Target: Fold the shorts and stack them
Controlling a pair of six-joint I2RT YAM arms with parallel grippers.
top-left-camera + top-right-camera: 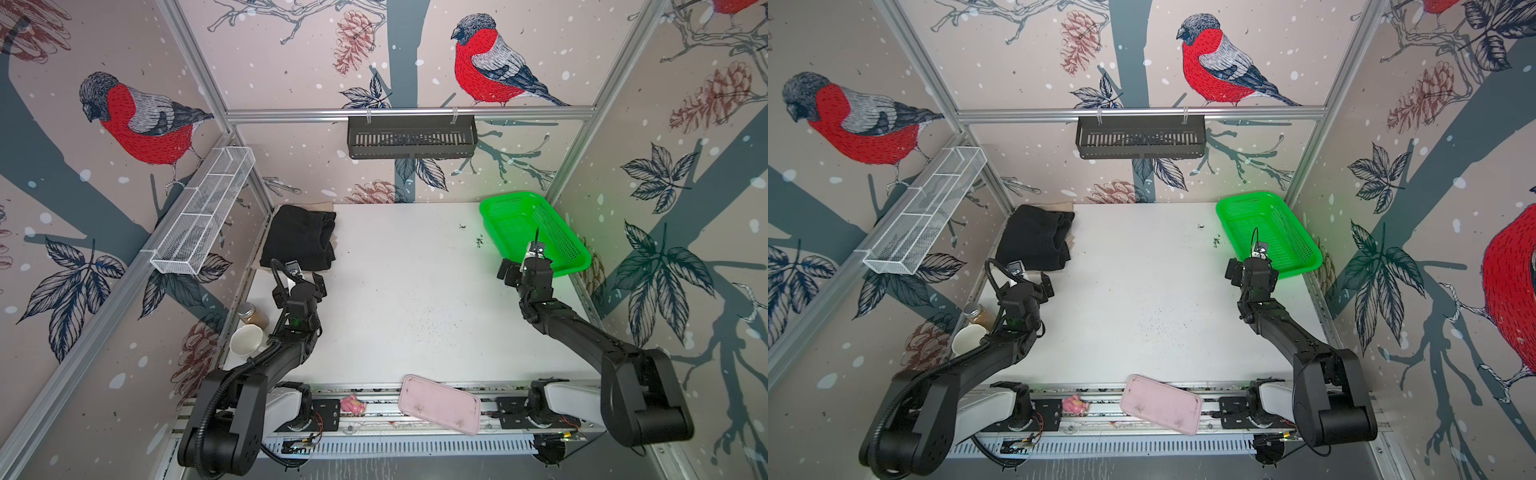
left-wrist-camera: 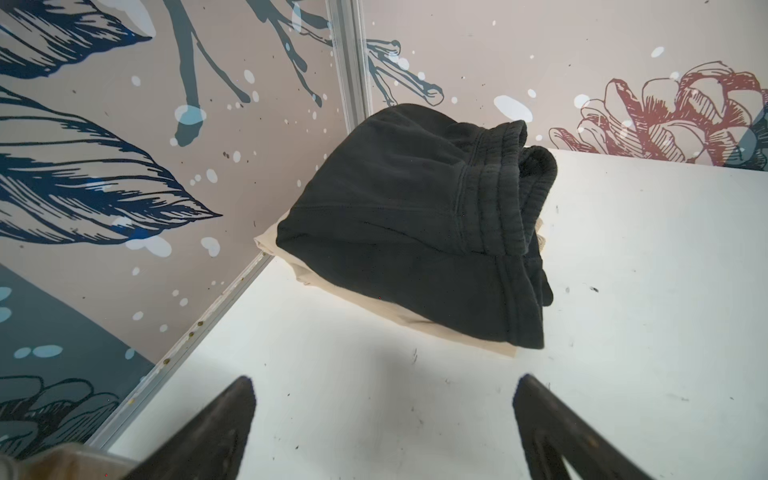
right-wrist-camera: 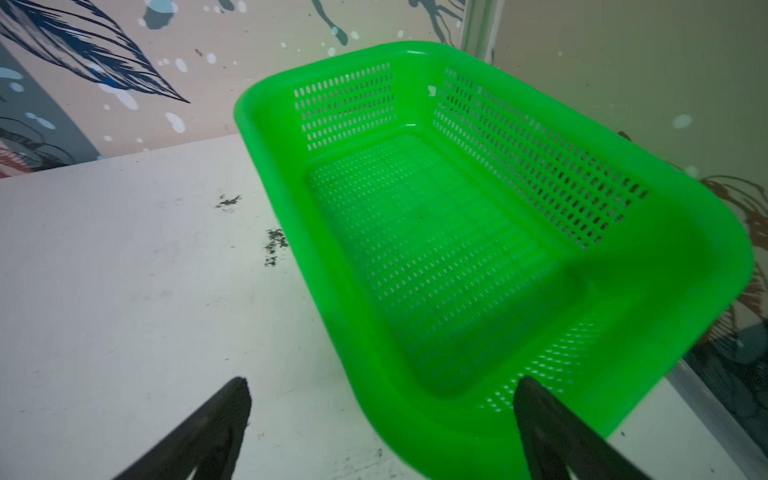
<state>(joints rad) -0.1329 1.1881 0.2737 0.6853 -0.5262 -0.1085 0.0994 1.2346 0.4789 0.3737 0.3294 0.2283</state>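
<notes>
Beige shorts (image 2: 268,246) (plain from left wrist) underlie black shorts (image 2: 395,216).

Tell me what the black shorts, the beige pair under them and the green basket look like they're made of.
Black shorts: soft matte knit, likely fleece or cotton; stitched gathered waistband, fuzzy surface.
Beige shorts: smooth matte cloth, probably cotton; mostly hidden.
Green basket: glossy moulded plastic; perforated walls, shiny rim.
</notes>
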